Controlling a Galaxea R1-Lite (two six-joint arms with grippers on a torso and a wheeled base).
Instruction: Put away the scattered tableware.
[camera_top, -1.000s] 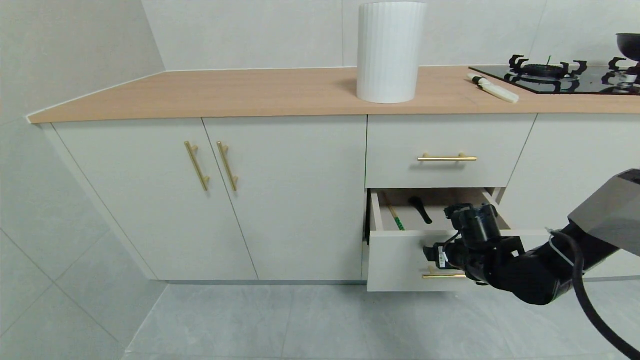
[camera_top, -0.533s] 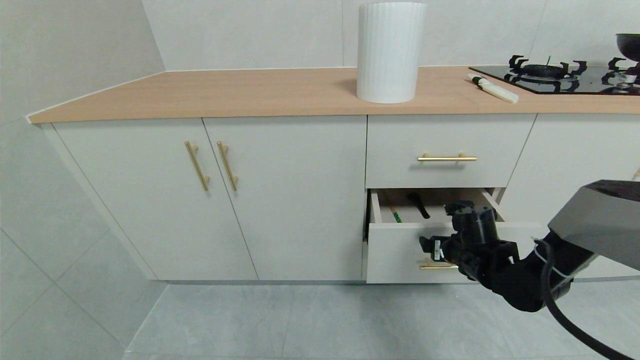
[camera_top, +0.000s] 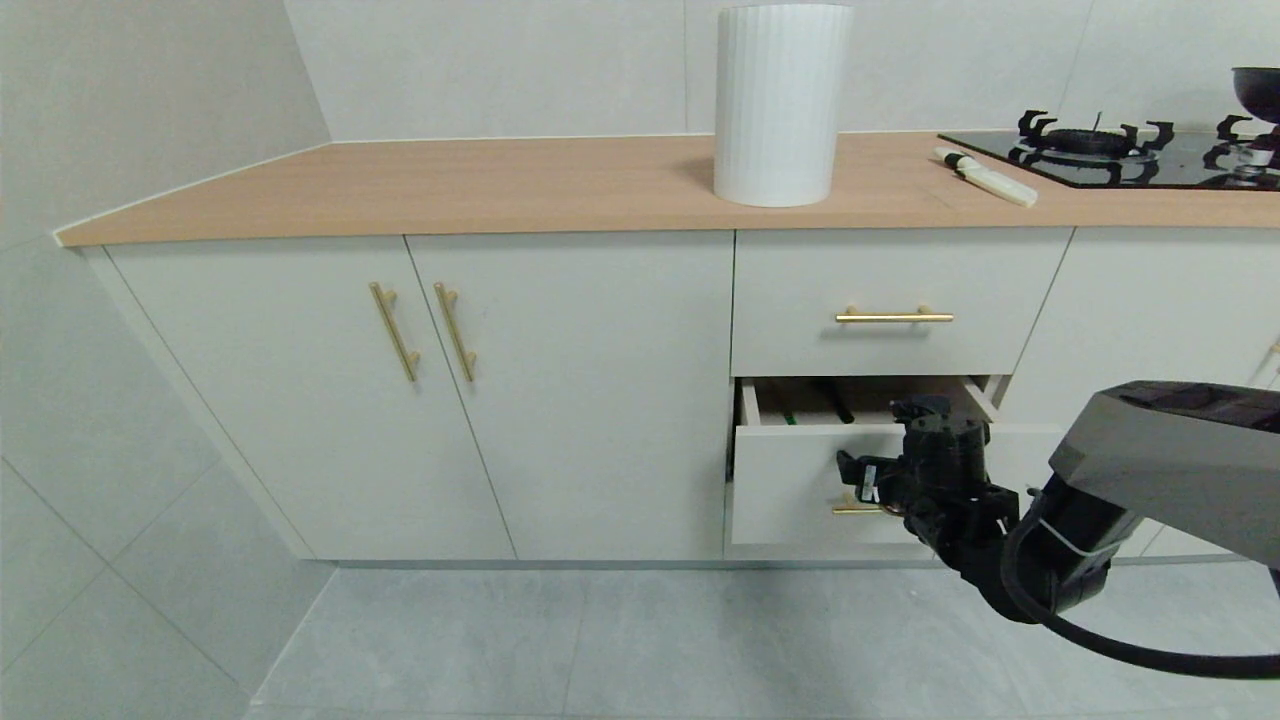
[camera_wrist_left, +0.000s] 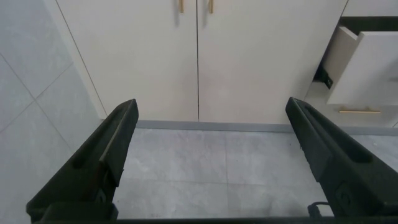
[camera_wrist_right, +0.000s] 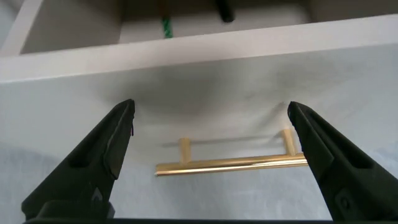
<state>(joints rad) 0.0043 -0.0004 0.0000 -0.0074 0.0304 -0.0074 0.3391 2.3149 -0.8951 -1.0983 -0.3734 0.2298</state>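
The lower drawer (camera_top: 790, 480) stands slightly open, and a black utensil handle (camera_top: 840, 405) and a green-marked stick (camera_top: 788, 415) lie inside. My right gripper (camera_top: 880, 485) is against the drawer front by its gold handle (camera_top: 855, 508). In the right wrist view the gripper (camera_wrist_right: 210, 109) is open, with the handle (camera_wrist_right: 230, 164) between its spread fingers and the utensil (camera_wrist_right: 224, 9) beyond the drawer's rim. My left gripper (camera_wrist_left: 211, 109) hangs open and holds nothing, low over the floor facing the cabinet doors, with the drawer (camera_wrist_left: 367, 56) off to one side.
On the wooden counter stand a tall white ribbed canister (camera_top: 782, 105) and a white-handled tool (camera_top: 985, 176), beside the gas hob (camera_top: 1120, 150). The upper drawer (camera_top: 890, 300) and the double cabinet doors (camera_top: 420, 400) are closed. Grey tiled floor lies below.
The lower drawer has slid inward toward the cabinet, with my right gripper moving in with its front. Less of the drawer's inside shows now.
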